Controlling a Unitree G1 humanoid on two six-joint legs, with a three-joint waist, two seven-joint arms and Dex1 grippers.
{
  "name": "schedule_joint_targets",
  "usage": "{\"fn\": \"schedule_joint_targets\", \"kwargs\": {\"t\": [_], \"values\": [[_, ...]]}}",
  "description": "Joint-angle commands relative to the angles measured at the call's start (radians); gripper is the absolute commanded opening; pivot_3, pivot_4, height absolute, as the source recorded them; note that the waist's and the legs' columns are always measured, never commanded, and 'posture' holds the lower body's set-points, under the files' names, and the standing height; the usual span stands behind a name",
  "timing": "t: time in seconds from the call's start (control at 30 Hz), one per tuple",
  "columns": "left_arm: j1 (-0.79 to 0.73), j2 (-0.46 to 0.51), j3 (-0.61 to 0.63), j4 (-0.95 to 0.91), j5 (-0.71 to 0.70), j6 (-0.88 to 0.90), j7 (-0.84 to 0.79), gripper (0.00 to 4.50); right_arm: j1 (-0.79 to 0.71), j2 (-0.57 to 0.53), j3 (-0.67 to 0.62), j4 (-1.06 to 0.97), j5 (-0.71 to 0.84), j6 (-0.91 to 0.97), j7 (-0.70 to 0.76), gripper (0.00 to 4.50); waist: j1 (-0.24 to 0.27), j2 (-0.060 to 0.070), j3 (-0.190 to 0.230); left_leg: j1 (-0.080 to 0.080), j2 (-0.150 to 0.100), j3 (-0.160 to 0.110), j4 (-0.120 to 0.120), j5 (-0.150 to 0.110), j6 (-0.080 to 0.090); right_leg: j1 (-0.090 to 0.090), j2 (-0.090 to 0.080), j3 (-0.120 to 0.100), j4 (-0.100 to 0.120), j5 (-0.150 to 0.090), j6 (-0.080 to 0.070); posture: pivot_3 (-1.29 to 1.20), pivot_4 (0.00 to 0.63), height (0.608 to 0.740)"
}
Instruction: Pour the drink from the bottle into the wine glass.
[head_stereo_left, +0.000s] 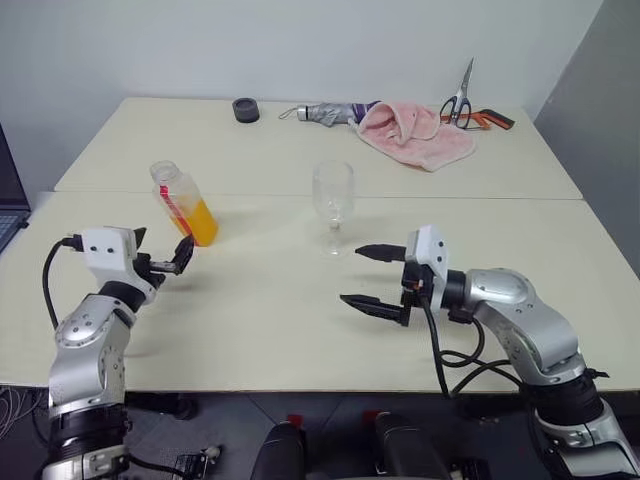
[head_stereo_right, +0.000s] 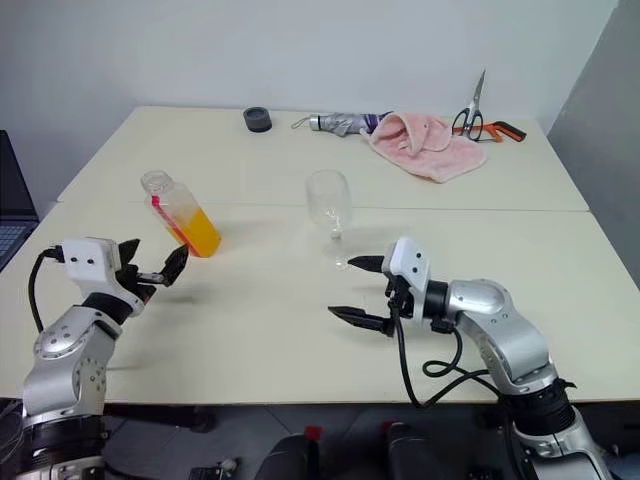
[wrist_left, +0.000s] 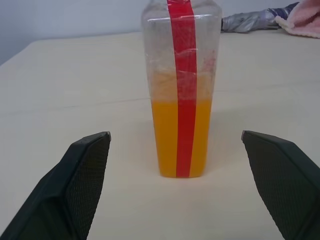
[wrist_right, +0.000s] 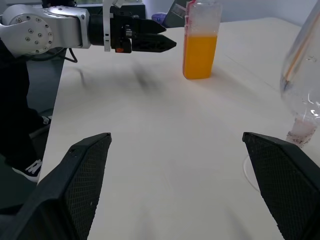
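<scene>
From the head camera, the small square clear plastic bottle with a red label stripe stands uncapped on the cream table, its lower half holding orange-yellow drink. The clear stemmed wine glass stands empty near the table's middle. The left gripper is spread wide just short of the bottle, holding nothing. The right gripper gapes wide beside the glass, empty. At the far edge lie a pink cloth, scissors, a folded grey umbrella and a dark round cap.

In the left wrist view, the bottle stands between the wide fingers, untouched.

In the right wrist view, the glass's stem and foot are near one finger.
</scene>
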Motion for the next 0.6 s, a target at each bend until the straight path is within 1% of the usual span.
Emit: {"fn": "schedule_joint_targets", "kwargs": {"t": [0.03, 0.23, 0.6], "values": [[-0.058, 0.033, 0.009, 0.036, -0.002, -0.014, -0.02, 4.5, -0.023, 0.004, 0.0, -0.05, 0.019, 0.002, -0.01, 4.48, 0.0, 0.0, 0.0, 0.0, 0.0, 0.0, 0.0, 0.0, 0.0, 0.0, 0.0, 0.0, 0.0, 0.0, 0.0, 0.0, 0.15, 0.74], [-0.162, 0.049, -0.014, 0.158, 0.006, -0.032, -0.068, 4.5, -0.036, 0.01, 0.004, -0.057, 0.021, 0.005, -0.027, 4.48, 0.001, 0.0, 0.0, 0.0, 0.0, 0.0, 0.0, 0.0, 0.0, 0.0, 0.0, 0.0, 0.0, 0.0, 0.0, 0.0, 0.15, 0.74], [-0.308, 0.052, -0.072, 0.372, 0.053, -0.11, -0.139, 4.5, -0.043, 0.017, 0.006, -0.059, 0.019, -0.004, -0.035, 4.48, 0.001, 0.0, 0.0, -0.001, -0.001, -0.001, 0.0, 0.0, 0.0, 0.0, 0.001, -0.001, 0.0, 0.0, 0.0, 0.0, 0.15, 0.74]]}}
